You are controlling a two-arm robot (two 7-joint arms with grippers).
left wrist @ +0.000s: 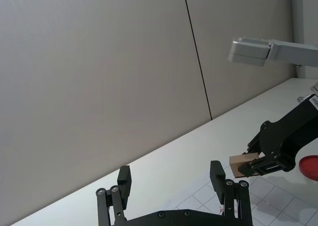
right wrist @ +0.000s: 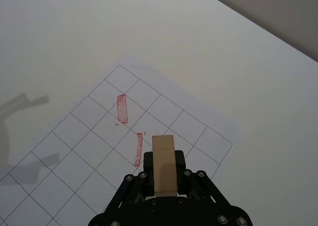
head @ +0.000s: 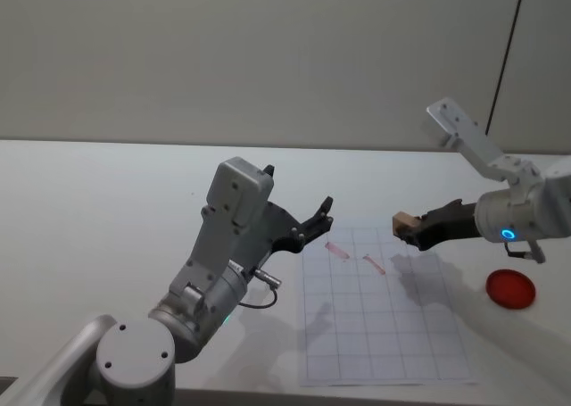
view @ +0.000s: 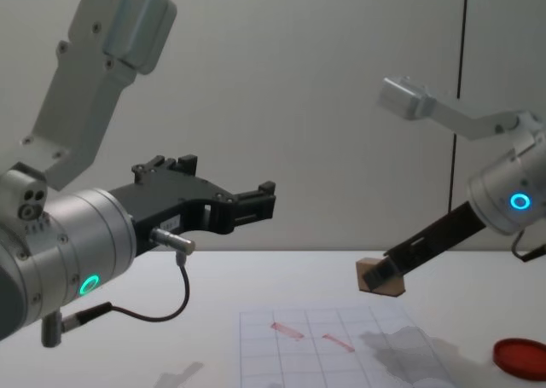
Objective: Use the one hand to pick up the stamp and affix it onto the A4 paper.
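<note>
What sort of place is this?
Probably a robot test lab: a white table against plain grey wall panels, a gridded A4 paper with red stamped marks, the right end effector holding a stamp over it, the left end effector open alongside.

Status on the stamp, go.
Right gripper shut on stamp, raised over paper. Left gripper open, raised beside paper. Two red marks already down; nothing between stamp and paper.

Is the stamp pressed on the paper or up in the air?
In the air: the right gripper holds the stamp above the A4 paper, with a gap between.
</note>
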